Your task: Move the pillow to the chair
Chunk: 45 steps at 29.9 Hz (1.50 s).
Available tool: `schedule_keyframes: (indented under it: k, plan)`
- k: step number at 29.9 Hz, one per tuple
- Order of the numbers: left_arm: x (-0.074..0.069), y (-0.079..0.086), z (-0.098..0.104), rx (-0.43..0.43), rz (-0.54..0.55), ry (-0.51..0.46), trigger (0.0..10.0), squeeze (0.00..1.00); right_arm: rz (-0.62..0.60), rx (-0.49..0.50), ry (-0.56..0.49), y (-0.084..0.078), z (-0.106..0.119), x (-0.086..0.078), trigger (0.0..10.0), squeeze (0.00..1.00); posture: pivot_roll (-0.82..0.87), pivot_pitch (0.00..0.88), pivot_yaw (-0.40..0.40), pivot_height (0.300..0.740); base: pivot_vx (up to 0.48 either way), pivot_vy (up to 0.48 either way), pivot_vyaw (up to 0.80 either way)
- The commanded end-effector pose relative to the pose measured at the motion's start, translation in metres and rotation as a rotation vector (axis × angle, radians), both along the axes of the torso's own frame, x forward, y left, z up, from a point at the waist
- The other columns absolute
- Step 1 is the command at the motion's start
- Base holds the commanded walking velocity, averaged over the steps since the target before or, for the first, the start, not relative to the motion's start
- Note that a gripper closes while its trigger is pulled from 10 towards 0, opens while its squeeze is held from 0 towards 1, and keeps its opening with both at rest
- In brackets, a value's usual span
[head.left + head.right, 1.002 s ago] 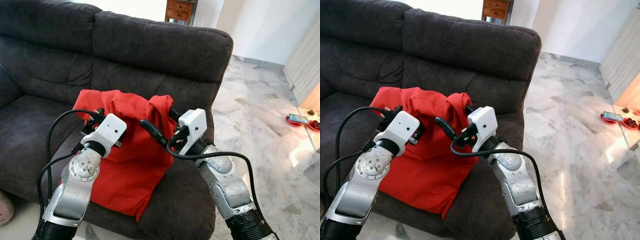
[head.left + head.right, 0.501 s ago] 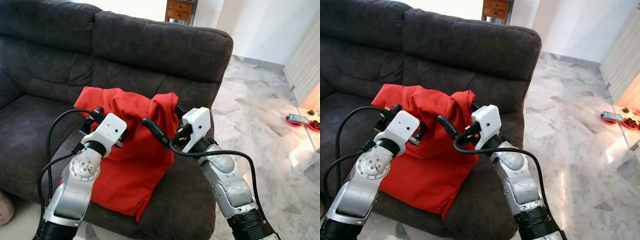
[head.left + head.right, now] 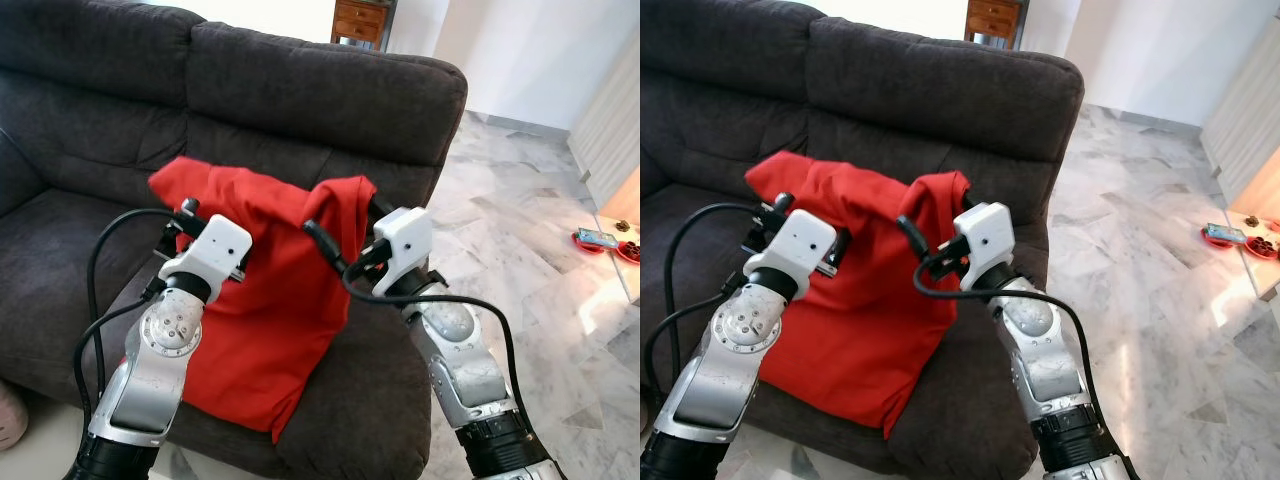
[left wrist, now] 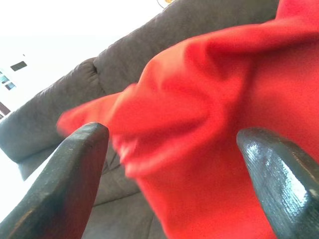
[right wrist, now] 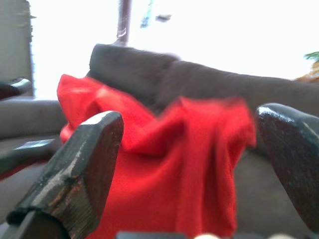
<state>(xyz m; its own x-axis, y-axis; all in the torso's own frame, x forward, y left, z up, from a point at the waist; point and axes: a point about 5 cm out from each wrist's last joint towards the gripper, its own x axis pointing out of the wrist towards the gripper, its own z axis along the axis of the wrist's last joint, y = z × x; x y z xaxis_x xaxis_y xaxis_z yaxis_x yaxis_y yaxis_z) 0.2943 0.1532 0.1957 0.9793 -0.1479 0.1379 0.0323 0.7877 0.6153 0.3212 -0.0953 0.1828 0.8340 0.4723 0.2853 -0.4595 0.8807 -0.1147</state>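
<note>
Open at red pillow (image 3: 270,300) – left claw (image 3: 186,222), right claw (image 3: 345,238) – dark sofa (image 3: 300,90), marble floor (image 3: 540,260)

the wrist views show both claws' fingertips; right wrist view blurred.

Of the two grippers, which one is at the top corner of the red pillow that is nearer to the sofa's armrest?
The right gripper: it is at the pillow's corner beside the sofa's armrest, on the marble floor side. The left gripper is at the opposite corner, toward the sofa's middle.
</note>
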Motion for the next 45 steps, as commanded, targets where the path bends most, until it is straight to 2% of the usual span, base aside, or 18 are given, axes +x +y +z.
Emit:
schedule_keyframes:
  k: [1,10,11,14,15,16,19,21,25,27,29,32,34,39,40,42,44,45]
  plan:
    - [-0.001,-0.004,0.007,-0.006,-0.018,-0.031,10.0,0.00,-0.082,0.005,-0.012,-0.013,0.003,0.006,10.0,0.00,0.14,0.029,-0.143,0.740,0.000,0.000,0.00]
    - [-0.001,-0.006,0.001,-0.015,-0.020,-0.025,10.0,0.00,-0.315,0.019,0.061,-0.049,-0.018,0.017,10.0,0.00,0.14,0.023,-0.143,0.740,0.000,0.000,0.00]
    - [-0.001,-0.003,-0.007,-0.034,-0.011,0.000,10.0,0.00,-0.374,0.021,0.098,-0.060,-0.029,0.018,10.0,0.00,0.14,0.019,-0.143,0.740,0.000,0.000,0.00]
    - [-0.002,0.003,-0.020,-0.071,0.011,0.040,10.0,0.00,-0.431,0.026,0.150,-0.072,-0.043,0.019,10.0,0.00,0.14,0.016,-0.141,0.740,0.000,0.000,0.00]
    - [-0.003,0.009,-0.029,-0.090,0.033,0.067,10.0,0.00,-0.468,0.016,0.182,-0.080,-0.052,0.018,10.0,0.00,0.14,0.016,-0.141,0.740,0.000,0.000,0.00]
    - [-0.006,0.022,-0.050,-0.131,0.084,0.129,10.0,0.00,-0.542,-0.001,0.247,-0.098,-0.070,0.015,10.0,0.00,0.14,0.014,-0.140,0.740,0.000,0.000,0.00]
    - [-0.009,0.030,-0.061,-0.153,0.112,0.163,10.0,0.00,-0.584,-0.012,0.281,-0.107,-0.080,0.011,10.0,0.00,0.14,0.014,-0.140,0.740,0.000,0.000,0.00]
    - [-0.019,0.044,-0.088,-0.226,0.185,0.237,10.0,0.00,-0.723,-0.038,0.405,-0.136,-0.111,-0.004,10.0,0.00,0.14,0.018,-0.135,0.740,0.000,0.000,0.00]
    - [-0.027,0.050,-0.104,-0.270,0.224,0.268,10.0,0.00,-0.825,-0.020,0.514,-0.157,-0.135,-0.019,10.0,0.00,0.13,0.023,-0.134,0.740,0.000,0.000,0.00]
    - [-0.038,0.056,-0.122,-0.380,0.275,0.283,10.0,0.00,-0.862,-0.059,0.663,-0.168,-0.167,-0.044,10.0,0.00,0.13,0.023,-0.132,0.740,0.000,0.000,0.00]
    - [-0.043,0.059,-0.132,-0.407,0.305,0.300,10.0,0.00,-0.867,-0.075,0.722,-0.169,-0.179,-0.054,10.0,0.00,0.13,0.023,-0.132,0.740,0.000,0.000,0.00]
    - [-0.056,0.066,-0.156,-0.458,0.369,0.351,10.0,0.00,-0.890,-0.135,0.850,-0.175,-0.204,-0.081,10.0,0.00,0.13,0.013,-0.125,0.740,0.000,0.000,0.00]
    - [-0.060,0.067,-0.162,-0.449,0.375,0.368,10.0,0.00,-0.895,-0.149,0.893,-0.177,-0.211,-0.090,10.0,0.00,0.13,0.008,-0.123,0.740,0.000,0.000,0.00]
    - [-0.066,0.070,-0.177,-0.450,0.390,0.397,10.0,0.00,-0.958,-0.188,1.055,-0.186,-0.236,-0.131,10.0,0.00,0.13,0.000,-0.102,0.740,0.000,0.000,0.00]
    - [-0.066,0.070,-0.177,-0.450,0.390,0.397,10.0,0.00,-0.958,-0.188,1.055,-0.186,-0.236,-0.131,10.0,0.00,0.13,0.000,-0.102,0.740,0.000,0.000,0.00]
    - [-0.065,0.071,-0.184,-0.440,0.378,0.410,10.0,0.00,-0.959,-0.163,1.111,-0.181,-0.245,-0.145,10.0,0.00,0.14,0.000,-0.071,0.740,0.000,0.000,0.00]
    - [-0.063,0.070,-0.188,-0.429,0.363,0.425,10.0,0.00,-0.904,-0.140,1.131,-0.169,-0.251,-0.147,10.0,0.00,0.13,0.000,-0.053,0.740,0.000,0.000,0.00]
    - [-0.061,0.070,-0.192,-0.418,0.353,0.448,10.0,0.00,-0.830,-0.165,1.138,-0.154,-0.255,-0.147,10.0,0.00,0.12,0.000,-0.040,0.740,0.000,0.000,0.00]
